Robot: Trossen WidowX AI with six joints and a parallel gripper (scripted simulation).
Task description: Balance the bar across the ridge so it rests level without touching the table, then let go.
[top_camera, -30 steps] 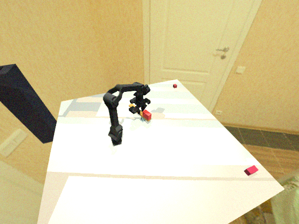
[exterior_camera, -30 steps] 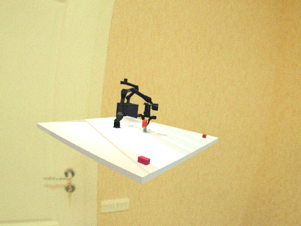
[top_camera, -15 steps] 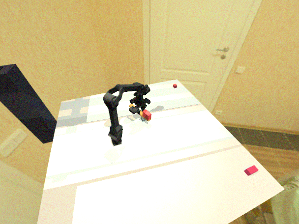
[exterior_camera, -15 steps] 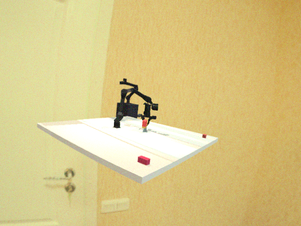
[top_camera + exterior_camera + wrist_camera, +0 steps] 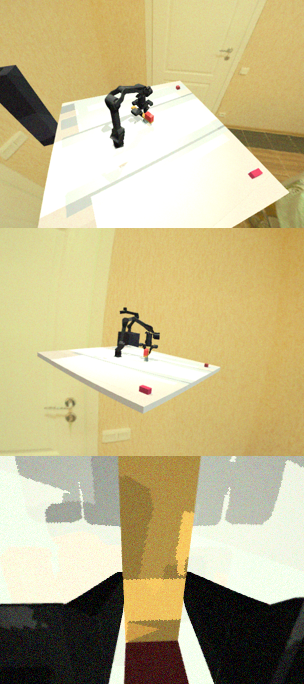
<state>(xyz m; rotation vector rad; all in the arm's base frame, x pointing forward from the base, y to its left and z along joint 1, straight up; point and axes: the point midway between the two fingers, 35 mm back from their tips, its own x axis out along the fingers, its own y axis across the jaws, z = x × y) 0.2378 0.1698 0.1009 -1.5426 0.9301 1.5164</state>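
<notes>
The bar (image 5: 134, 107) (image 5: 155, 531) (image 5: 146, 352) is yellow with a red end (image 5: 149, 116). My gripper (image 5: 143, 111) (image 5: 148, 347) (image 5: 152, 579) is shut on the bar near its middle and holds it a little above the white table (image 5: 175, 160) (image 5: 100, 370). In the wrist view the bar runs straight up the middle between my two dark fingers, with its red end at the bottom. A small pale ridge (image 5: 148, 122) (image 5: 146, 358) shows just under the red end. I cannot tell whether the bar touches it.
A red block (image 5: 255, 173) (image 5: 145, 389) lies near the table's front right corner. A smaller red block (image 5: 177, 87) (image 5: 206, 365) lies at the far corner. A dark box (image 5: 22, 105) (image 5: 130, 339) stands beyond the table behind the arm's base (image 5: 117, 140).
</notes>
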